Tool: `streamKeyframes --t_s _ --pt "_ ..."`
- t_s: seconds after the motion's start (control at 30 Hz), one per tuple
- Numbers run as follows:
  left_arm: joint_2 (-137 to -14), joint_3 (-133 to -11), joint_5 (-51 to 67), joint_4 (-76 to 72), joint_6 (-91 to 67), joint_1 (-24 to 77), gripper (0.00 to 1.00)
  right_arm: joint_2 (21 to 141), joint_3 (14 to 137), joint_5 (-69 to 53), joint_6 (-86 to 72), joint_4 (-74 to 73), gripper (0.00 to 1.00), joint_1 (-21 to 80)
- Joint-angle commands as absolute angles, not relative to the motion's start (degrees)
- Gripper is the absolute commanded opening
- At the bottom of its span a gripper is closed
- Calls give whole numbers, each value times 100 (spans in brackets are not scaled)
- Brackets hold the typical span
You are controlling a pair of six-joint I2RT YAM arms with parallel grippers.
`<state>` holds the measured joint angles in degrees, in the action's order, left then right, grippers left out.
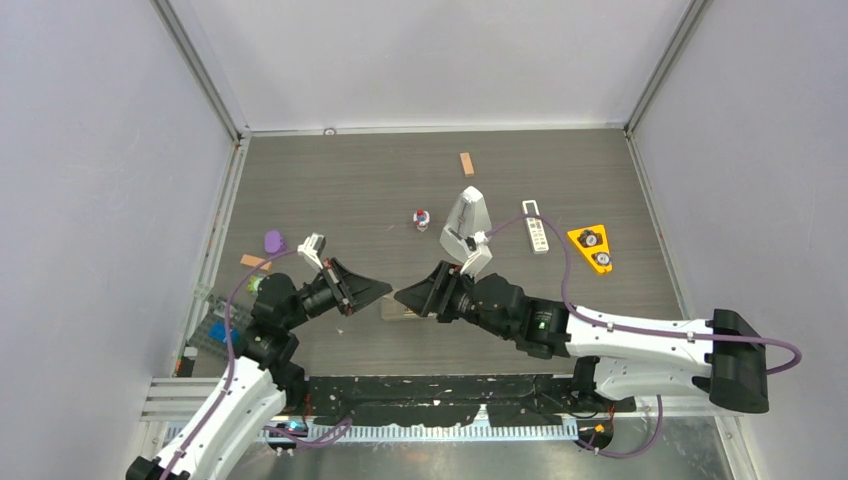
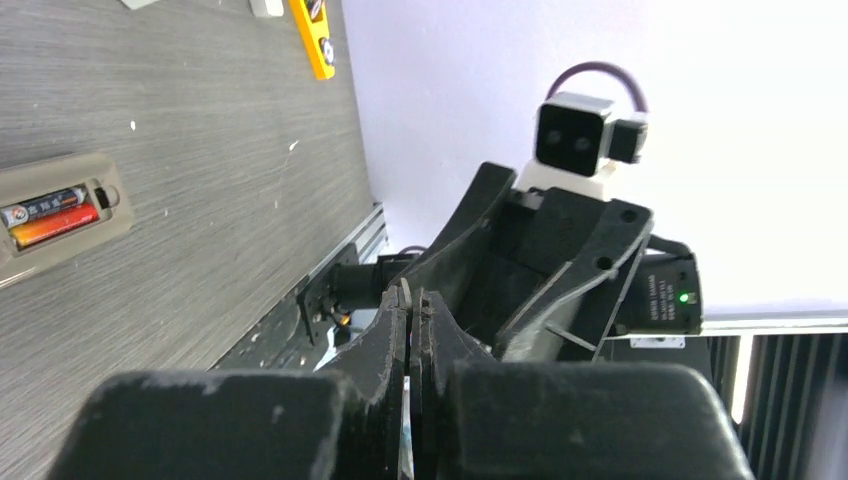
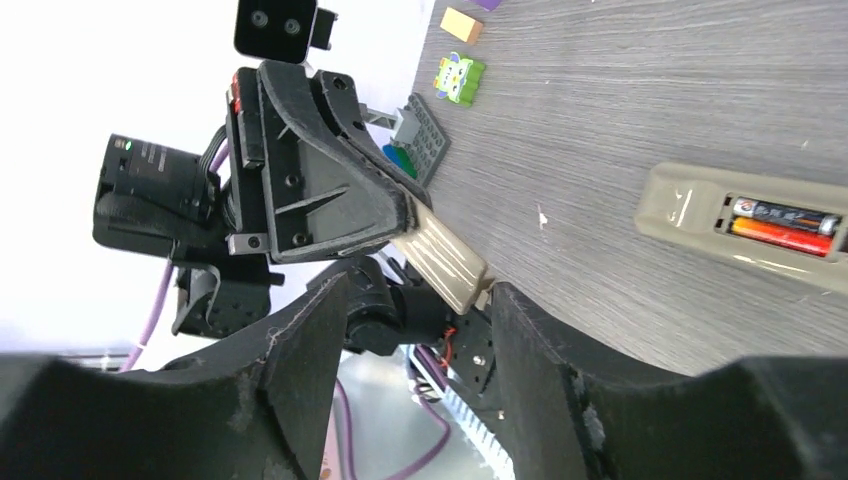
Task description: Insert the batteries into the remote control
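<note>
The remote control (image 2: 60, 215) lies grey-brown side up on the table, its compartment open with two batteries (image 2: 48, 216) side by side inside, one dark and one orange-red. In the right wrist view the remote control (image 3: 690, 215) and batteries (image 3: 785, 222) sit at the right. From above, a sliver of the remote control (image 1: 402, 313) shows under both grippers. My left gripper (image 2: 418, 295) is shut on the small pale cover (image 3: 440, 262), held above the table. My right gripper (image 3: 420, 290) faces it, open, and the cover's free end is close to one fingertip (image 3: 505, 300).
A grey metronome (image 1: 466, 222), a white remote with buttons (image 1: 536, 226) and a yellow triangle (image 1: 592, 248) stand behind the grippers. An orange block (image 1: 466, 163), a small red-blue figure (image 1: 421, 218) and a purple piece (image 1: 273, 241) lie farther off. A grey studded plate (image 3: 425, 130) sits by the left wall.
</note>
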<state>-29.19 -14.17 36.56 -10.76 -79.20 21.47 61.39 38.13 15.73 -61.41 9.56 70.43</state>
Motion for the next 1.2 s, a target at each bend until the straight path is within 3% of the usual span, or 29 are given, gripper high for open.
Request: streamKeyframes --t_s 0.0,0.53,0.63,0.8,0.87,1.17 --pt "-2719 -1385 3291 -1508 -8419 2153 0 6369 3872 1567 -7007 1727 58 7053" --pt "-2404 -1035 3303 -1757 -8903 2153 0 6526 3590 1592 -7366 2152 37 6988" --pt "-2390 -980 3320 -1803 -8970 2153 0 6566 3503 1591 -7378 2273 37 6968" --pt "-2357 -828 3323 -2035 -9207 2156 0 6644 3487 1607 -7313 2380 52 6937" --pt "-2329 -773 3305 -2074 -9272 2153 0 6665 3482 1636 -7305 2400 53 6928" --pt "-2293 -652 3270 -2149 -9370 2156 0 6793 3456 1468 -7319 2600 31 6845"
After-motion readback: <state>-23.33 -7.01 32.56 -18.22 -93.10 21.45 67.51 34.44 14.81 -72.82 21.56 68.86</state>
